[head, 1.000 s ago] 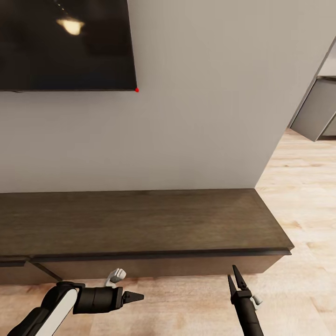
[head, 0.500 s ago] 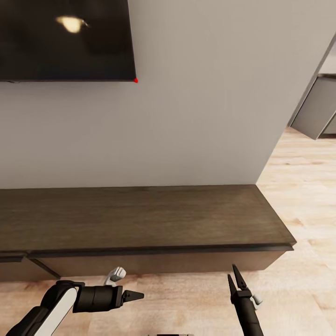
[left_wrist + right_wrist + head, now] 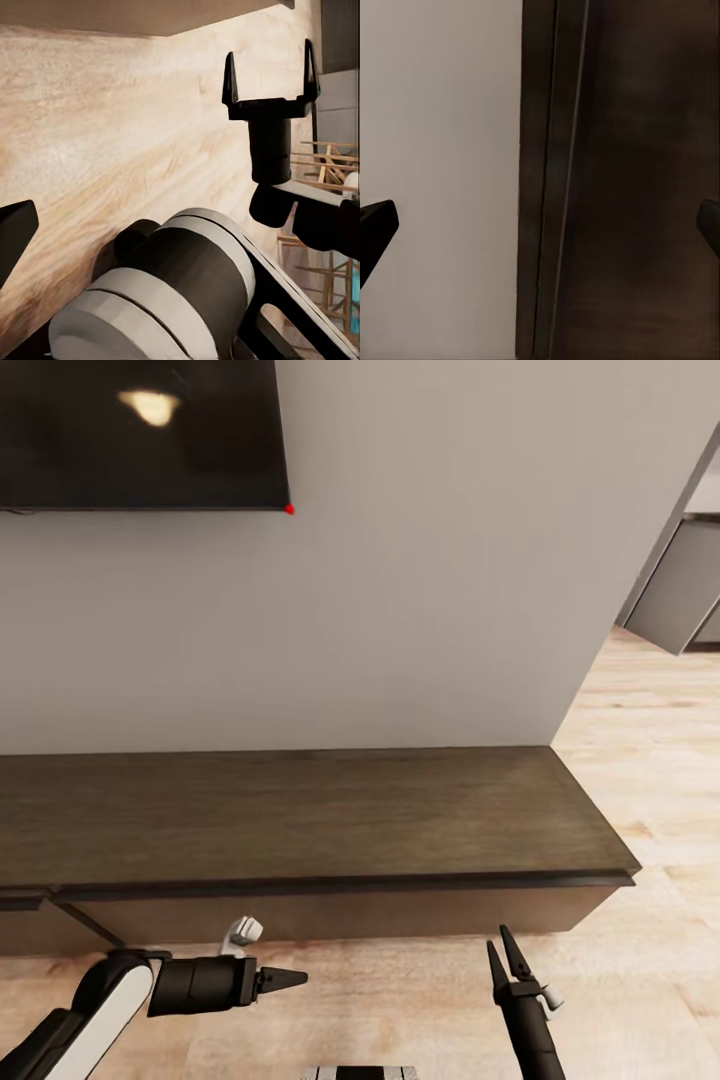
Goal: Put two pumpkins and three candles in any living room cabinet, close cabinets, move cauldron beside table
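The long low dark-brown cabinet (image 3: 300, 810) runs along the wall straight ahead, its drawer fronts facing me. My left gripper (image 3: 295, 979) hovers low over the floor in front of it, pointing right, open and empty. One of its fingers (image 3: 15, 232) shows at the edge of the left wrist view. My right gripper (image 3: 500, 950) points at the cabinet front with its two fingers apart and nothing between them, and the left wrist view shows that right gripper (image 3: 270, 71) open too. The right wrist view looks at the cabinet (image 3: 645, 187) edge. Pumpkins, candles, cauldron and coffee table are out of view.
A dark television (image 3: 140, 430) hangs on the pale wall (image 3: 420, 610) above the cabinet. Light wood floor (image 3: 400, 980) lies between me and the cabinet and continues past its right end. Grey kitchen units (image 3: 680, 600) stand beyond the wall corner at the far right.
The whole picture has slid upward, so the camera has moved. The left arm has risen slightly in the view. Both grippers keep their poses.
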Available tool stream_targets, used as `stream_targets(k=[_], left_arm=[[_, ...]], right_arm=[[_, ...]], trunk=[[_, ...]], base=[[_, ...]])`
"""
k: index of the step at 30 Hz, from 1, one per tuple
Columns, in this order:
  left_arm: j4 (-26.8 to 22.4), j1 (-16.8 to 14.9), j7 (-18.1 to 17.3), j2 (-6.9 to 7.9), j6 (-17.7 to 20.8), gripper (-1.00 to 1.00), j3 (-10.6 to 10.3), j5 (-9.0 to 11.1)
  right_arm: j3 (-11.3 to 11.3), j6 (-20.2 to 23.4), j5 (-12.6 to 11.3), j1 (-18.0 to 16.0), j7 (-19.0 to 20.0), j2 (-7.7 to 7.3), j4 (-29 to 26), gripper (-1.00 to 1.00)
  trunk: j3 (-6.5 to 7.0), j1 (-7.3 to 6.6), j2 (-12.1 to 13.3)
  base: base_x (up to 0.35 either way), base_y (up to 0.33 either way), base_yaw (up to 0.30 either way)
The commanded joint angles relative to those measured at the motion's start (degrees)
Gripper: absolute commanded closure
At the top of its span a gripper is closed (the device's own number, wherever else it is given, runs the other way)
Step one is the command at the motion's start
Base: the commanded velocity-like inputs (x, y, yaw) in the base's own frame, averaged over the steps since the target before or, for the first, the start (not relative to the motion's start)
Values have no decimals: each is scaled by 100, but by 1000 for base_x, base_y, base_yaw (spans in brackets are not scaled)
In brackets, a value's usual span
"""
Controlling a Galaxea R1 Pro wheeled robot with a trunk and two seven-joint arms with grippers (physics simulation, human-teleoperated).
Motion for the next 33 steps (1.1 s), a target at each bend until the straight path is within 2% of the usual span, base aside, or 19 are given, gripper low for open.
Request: stream_targets(k=[1,4,8,17,20,23,30,33], left_arm=[[-3,-2,-28,8,17,-100,-55,12],[-6,0,-38,11,17,-100,-167,34],[-7,1,-41,5,17,-100,-205,41],[-7,0,-42,11,17,-100,-213,44],[-7,-2,-42,11,17,-100,-213,47],[-6,-5,-42,11,17,-100,-213,47],[1,-1,-42,5,17,-100,-220,50],[1,-2,-42,10,17,-100,-219,51]], right_arm=[[50,-60,-42,-5,-5,-2,-3,-100],[53,-62,-35,-24,-50,5,-2,-100],[59,-49,-28,-53,-97,0,-7,-100],[65,-69,58,-362,-501,-2,-5,-100],[62,-88,95,-408,-782,10,19,-100],[61,-95,104,-422,-880,14,9,-100],[61,-89,106,-426,-924,1,24,-100],[61,-82,101,-427,-928,4,16,-100]], trunk=[[-23,21,-43],[-23,21,-43],[-23,21,-43],[-23,21,-43],[-23,21,-43],[-23,21,-43],[-149,175,-324],[-149,175,-324]], base=[[0,0,0],[0,0,0],[0,0,0],[0,0,0],[0,0,0],[0,0,0],[0,0,0],[0,0,0]])
